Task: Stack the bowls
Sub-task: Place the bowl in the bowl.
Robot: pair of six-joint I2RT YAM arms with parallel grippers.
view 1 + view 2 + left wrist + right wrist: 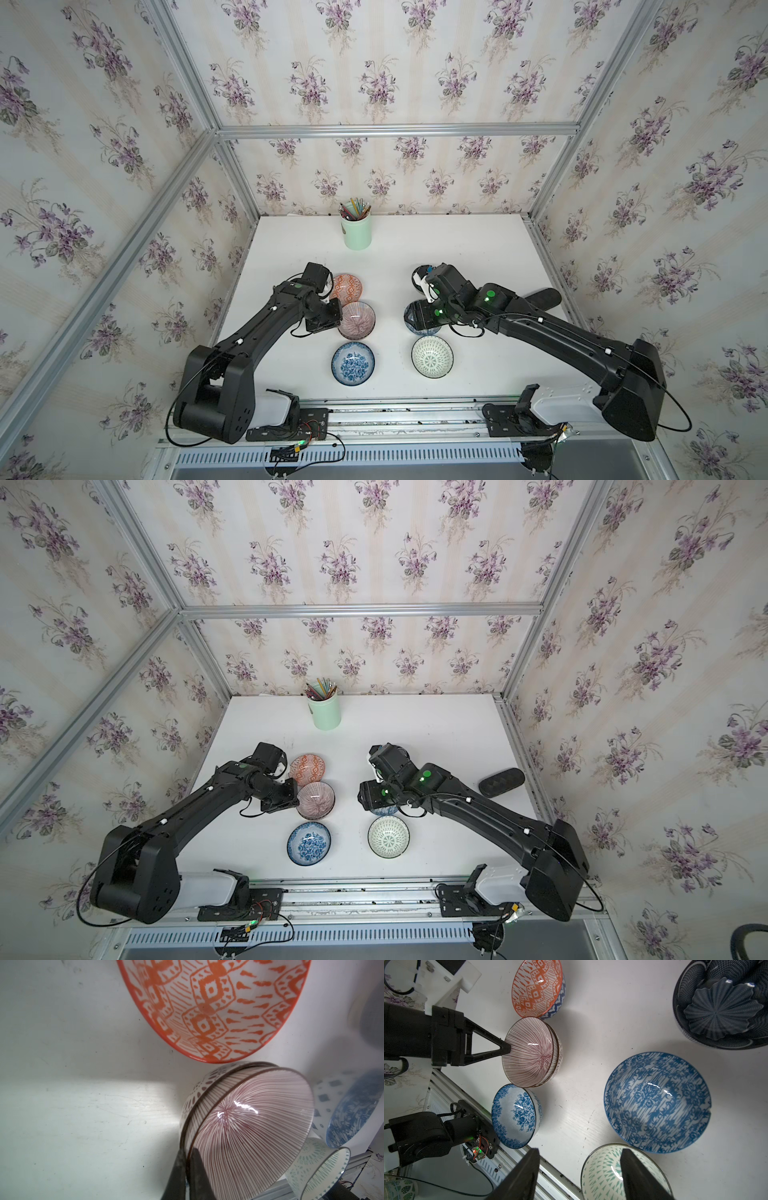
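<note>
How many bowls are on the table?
7. Left row, back to front: orange bowl, pink striped bowl nested in white dotted bowl, blue rose bowl. Right row: navy bowl, blue damask bowl under the arm, white-green bowl. Others may be hidden.

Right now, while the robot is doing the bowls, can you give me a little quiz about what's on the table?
1. True or false: the left gripper is pinching the rim of the pink bowl.
2. What is standing in the green cup? A) spoons B) pencils C) flowers
3. Fill in the gap: the right gripper has its jaws ____.

Key: 1 true; 2 B; 3 open.
</note>
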